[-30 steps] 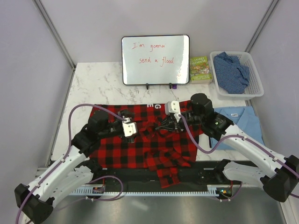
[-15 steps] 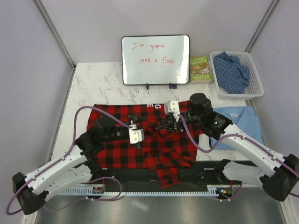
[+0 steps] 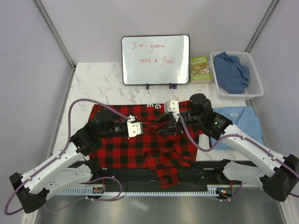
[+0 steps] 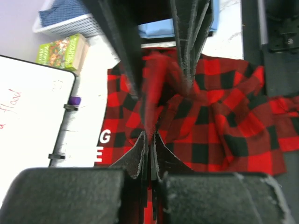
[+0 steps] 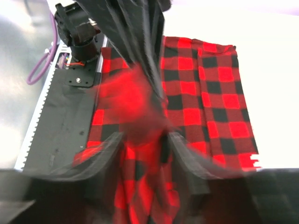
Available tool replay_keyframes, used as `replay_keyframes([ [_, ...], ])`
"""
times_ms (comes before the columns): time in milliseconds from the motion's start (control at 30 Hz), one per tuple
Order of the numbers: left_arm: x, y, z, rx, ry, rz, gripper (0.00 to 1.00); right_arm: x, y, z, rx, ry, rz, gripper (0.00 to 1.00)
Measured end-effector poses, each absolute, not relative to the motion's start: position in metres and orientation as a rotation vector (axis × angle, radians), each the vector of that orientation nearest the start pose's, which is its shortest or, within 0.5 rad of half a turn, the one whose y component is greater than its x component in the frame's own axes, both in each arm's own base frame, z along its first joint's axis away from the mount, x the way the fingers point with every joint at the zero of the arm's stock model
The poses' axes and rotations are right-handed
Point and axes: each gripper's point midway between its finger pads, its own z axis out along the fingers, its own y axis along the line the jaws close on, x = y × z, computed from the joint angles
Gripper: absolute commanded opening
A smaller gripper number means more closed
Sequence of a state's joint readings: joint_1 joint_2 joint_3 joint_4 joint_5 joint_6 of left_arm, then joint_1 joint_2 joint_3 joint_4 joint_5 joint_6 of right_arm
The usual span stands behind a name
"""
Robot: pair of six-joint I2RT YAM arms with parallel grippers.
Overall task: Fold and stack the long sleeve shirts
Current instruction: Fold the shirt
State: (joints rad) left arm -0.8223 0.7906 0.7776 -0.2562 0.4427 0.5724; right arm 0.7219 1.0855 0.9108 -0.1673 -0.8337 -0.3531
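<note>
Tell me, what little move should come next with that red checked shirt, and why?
Probably the right gripper should back away from the flannel. Its jaws stand apart around a blurred bunch of cloth, while the left gripper is shut on a fold close by, so the left one alone seems to hold it.

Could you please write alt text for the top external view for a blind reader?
A red-and-black checked shirt lies spread on a marble table, with two robot arms reaching over its middle; the left fingers pinch the cloth. A light blue shirt lies to the right, and behind stand a whiteboard, a book and a white basket holding a dark blue shirt.
</note>
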Motion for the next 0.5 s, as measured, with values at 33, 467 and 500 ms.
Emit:
replay_keyframes([
  [33,0.164,-0.26,0.262,1.422,1.202,-0.591,0.02,0.168,0.305,0.259,-1.424,1.301,1.033,0.71],
  [467,0.082,-0.285,0.281,1.767,1.172,-0.904,0.02,0.262,0.241,0.27,-0.998,1.571,0.91,0.69],
  [500,0.081,-0.292,0.288,1.779,1.163,-0.914,0.02,0.268,0.243,0.26,-0.993,1.615,0.934,0.67],
])
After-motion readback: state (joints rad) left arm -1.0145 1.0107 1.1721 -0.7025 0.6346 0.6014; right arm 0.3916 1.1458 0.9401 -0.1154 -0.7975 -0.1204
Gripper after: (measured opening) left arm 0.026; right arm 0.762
